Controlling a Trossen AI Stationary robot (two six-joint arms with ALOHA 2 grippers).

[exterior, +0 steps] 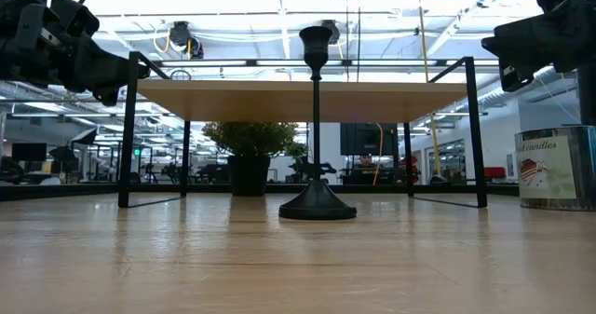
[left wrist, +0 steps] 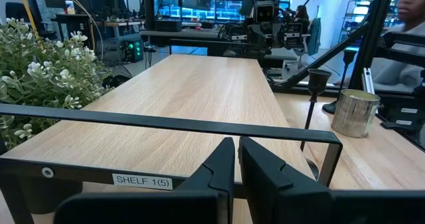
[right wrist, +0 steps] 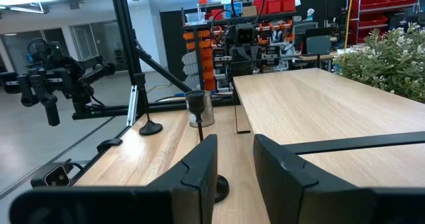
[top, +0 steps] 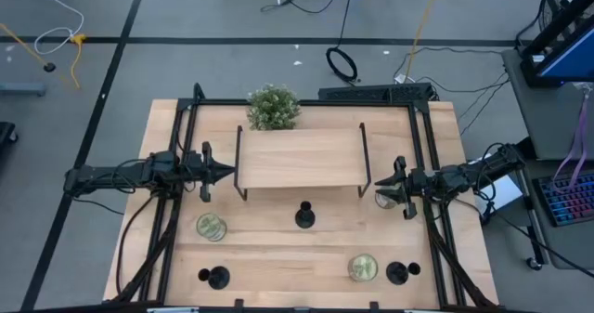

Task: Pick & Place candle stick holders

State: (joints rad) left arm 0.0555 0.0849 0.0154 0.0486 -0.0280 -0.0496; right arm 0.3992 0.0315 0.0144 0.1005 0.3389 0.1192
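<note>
Three matte-black candle stick holders stand upright on their disc bases on the table: one in front of the shelf [top: 304, 216], one at the near left [top: 218, 278], one at the near right [top: 397, 273]. The middle one also shows in the low view [exterior: 317, 118], the left wrist view [left wrist: 317, 79] and the right wrist view [right wrist: 197, 102]. My left gripper [top: 228, 173] hovers at the shelf's left end, shut and empty [left wrist: 237, 154]. My right gripper [top: 375, 184] hovers at the shelf's right end, open and empty [right wrist: 236, 154].
A wooden shelf on thin black legs [top: 299, 159] stands mid-table, with a bushy green plant [top: 273, 107] behind it. Candle jars sit at the left [top: 211, 227], the near right [top: 362, 267] and under my right gripper [top: 384, 199]. A black frame [top: 419, 146] runs along the table's sides.
</note>
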